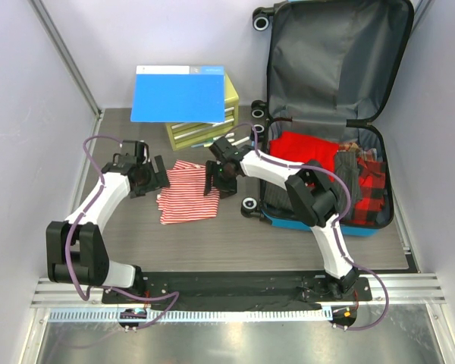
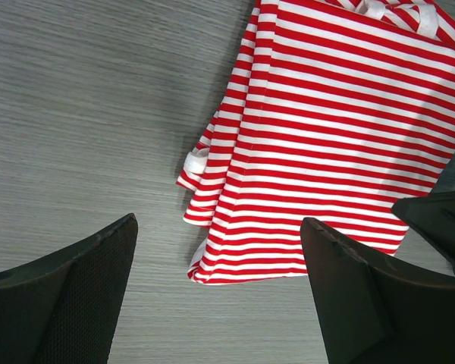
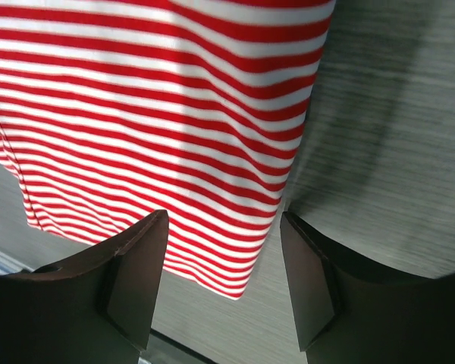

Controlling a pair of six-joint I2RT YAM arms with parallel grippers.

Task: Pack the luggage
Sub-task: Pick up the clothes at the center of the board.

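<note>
The luggage (image 1: 330,68) lies open at the right, its lid standing up; a red garment (image 1: 303,148) and a red-black plaid garment (image 1: 368,186) lie in its lower half. A folded red-and-white striped shirt (image 1: 188,193) lies on the table left of it; it also shows in the left wrist view (image 2: 334,144) and the right wrist view (image 3: 152,114). My left gripper (image 1: 158,182) is open at the shirt's left edge (image 2: 220,250). My right gripper (image 1: 220,182) is open over the shirt's right edge, a corner of the cloth between its fingers (image 3: 224,250).
A yellow-green drawer box (image 1: 205,125) stands behind the shirt with a flat blue folder (image 1: 178,92) on top. Walls close in on the left and the back. The table's front edge (image 1: 212,269) runs in front of the arm bases.
</note>
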